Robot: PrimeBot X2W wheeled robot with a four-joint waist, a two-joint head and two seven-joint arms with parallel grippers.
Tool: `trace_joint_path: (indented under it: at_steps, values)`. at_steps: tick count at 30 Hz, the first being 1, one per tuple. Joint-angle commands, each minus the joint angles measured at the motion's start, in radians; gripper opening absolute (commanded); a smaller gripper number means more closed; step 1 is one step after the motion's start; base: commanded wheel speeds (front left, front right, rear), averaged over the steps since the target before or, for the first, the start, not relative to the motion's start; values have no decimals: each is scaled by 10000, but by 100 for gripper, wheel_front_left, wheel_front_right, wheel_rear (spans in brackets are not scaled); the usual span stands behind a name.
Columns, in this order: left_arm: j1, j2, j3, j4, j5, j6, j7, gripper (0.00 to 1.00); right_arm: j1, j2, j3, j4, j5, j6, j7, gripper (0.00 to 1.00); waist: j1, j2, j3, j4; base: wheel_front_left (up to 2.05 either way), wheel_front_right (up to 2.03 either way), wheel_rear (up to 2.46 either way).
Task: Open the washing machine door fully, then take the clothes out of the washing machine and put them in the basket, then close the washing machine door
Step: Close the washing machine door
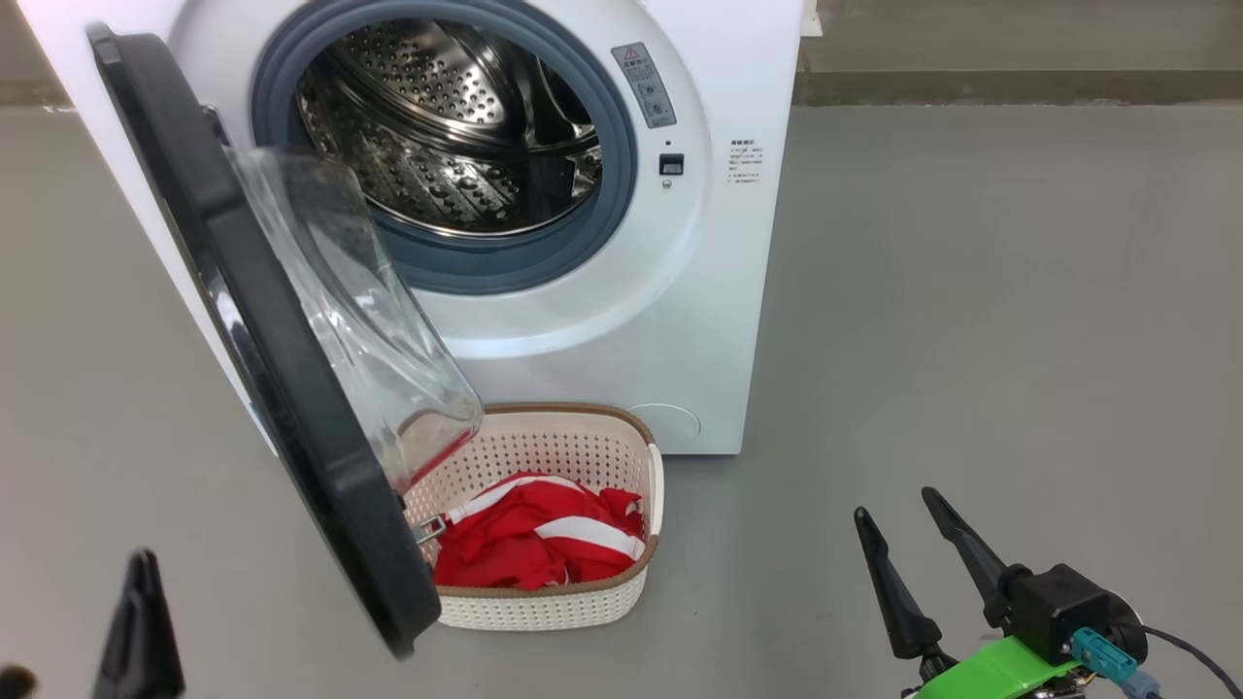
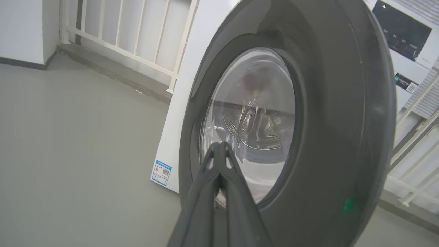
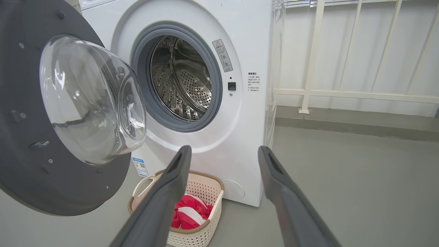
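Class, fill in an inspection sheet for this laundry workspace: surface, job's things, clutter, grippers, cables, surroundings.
Surface: smooth grey floor.
Job's things: door open; drum of the washer looks empty; red clothes lie in the basket in front of the washer.
Clutter: nothing seen.
Grippers: left gripper jaws shut, pointing at the door's outer face; right gripper jaws open, holding nothing.
Cables: dark cable at the right wrist.
Surroundings: white railing.
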Motion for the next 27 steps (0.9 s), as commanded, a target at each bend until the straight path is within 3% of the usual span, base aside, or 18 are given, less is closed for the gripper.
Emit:
trace_joint_path:
  at_steps: [1,6,15,20,27]
  values:
    - [-689,81,443,-377,-824,88,369,0,-100,-9,258,-192,110,63,-65,100,0,0,-18,11,0,0,0]
    - [-1363,56,495,-870,-4485,654,1869,0,-100,-9,268,-132,236,63,-65,100,0,0,-55,-10,0,0,0]
    - [-1637,53,122,-2094,-10343,2528,3707,0,-86,-9,217,-133,394,63,-65,100,0,0,-16,-191,0,0,0]
    - [-1594,52,-157,-2542,-12082,2989,3776,0,-133,-9,203,-128,407,63,-65,100,0,0,52,-340,0,0,0]
    - [-1705,52,-471,-2687,-12358,3071,3745,0,-239,-9,172,-129,353,63,-65,100,0,0,214,-658,0,0,0]
